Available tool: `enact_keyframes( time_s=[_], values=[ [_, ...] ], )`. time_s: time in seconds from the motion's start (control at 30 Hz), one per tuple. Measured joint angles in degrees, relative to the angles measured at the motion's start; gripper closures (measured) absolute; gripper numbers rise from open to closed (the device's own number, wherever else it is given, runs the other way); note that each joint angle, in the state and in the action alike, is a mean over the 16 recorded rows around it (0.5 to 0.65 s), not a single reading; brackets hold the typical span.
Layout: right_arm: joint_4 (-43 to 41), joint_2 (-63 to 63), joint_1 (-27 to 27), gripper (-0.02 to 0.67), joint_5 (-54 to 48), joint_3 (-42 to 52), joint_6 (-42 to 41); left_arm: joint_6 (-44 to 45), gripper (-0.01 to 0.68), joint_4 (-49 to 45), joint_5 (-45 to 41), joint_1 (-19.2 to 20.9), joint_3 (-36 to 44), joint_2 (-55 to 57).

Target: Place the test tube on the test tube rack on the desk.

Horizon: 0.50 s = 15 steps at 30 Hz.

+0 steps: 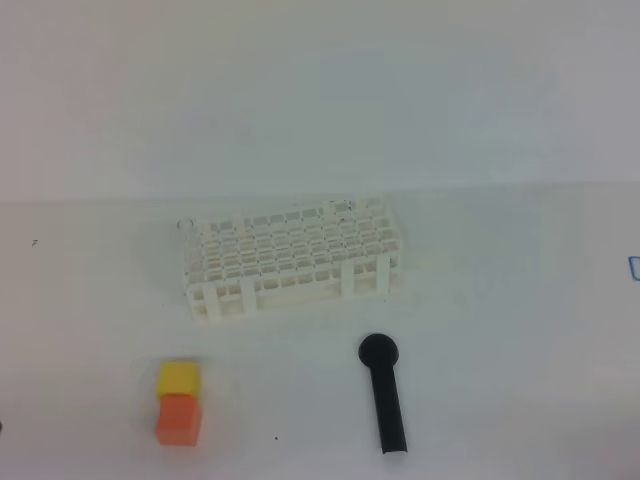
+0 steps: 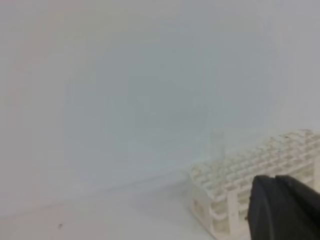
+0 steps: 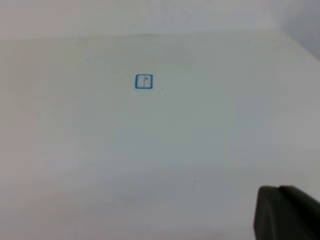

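Only a dark sliver of each gripper shows, left gripper (image 2: 282, 207) and right gripper (image 3: 287, 212) in the lower right of their wrist views, so their opening cannot be told. The test tube (image 1: 185, 228) appears to stand upright at the rack's (image 1: 290, 262) upper-left corner on the desk (image 1: 500, 320). If so, retreat clear without nudging it. The tube's glass is nearly invisible.

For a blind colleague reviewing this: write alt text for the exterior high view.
A white rack stands mid-desk, a clear tube upright in its far left corner. In front lie a black round-headed stick to the right and a yellow cube touching an orange cube to the left. No hand shows.
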State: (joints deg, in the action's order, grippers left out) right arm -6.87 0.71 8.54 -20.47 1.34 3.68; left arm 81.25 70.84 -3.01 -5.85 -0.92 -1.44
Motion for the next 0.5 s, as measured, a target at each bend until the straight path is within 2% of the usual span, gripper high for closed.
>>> enact_keyframes(
  time_s=[0.17,0.33,0.5],
  values=[
    [0.0,0.0,0.0,0.65,0.0,0.0,0.0,-30.4,0.673,-28.3,0.0,0.0,-1.3,0.0],
    [0.0,0.0,0.0,0.65,0.0,0.0,0.0,-60.1,0.673,-51.7,4.7,0.1,-0.7,0.0],
    [0.0,0.0,0.0,0.65,0.0,0.0,0.0,-78.4,0.673,-66.9,8.7,0.1,1.0,0.0]
  ],
)
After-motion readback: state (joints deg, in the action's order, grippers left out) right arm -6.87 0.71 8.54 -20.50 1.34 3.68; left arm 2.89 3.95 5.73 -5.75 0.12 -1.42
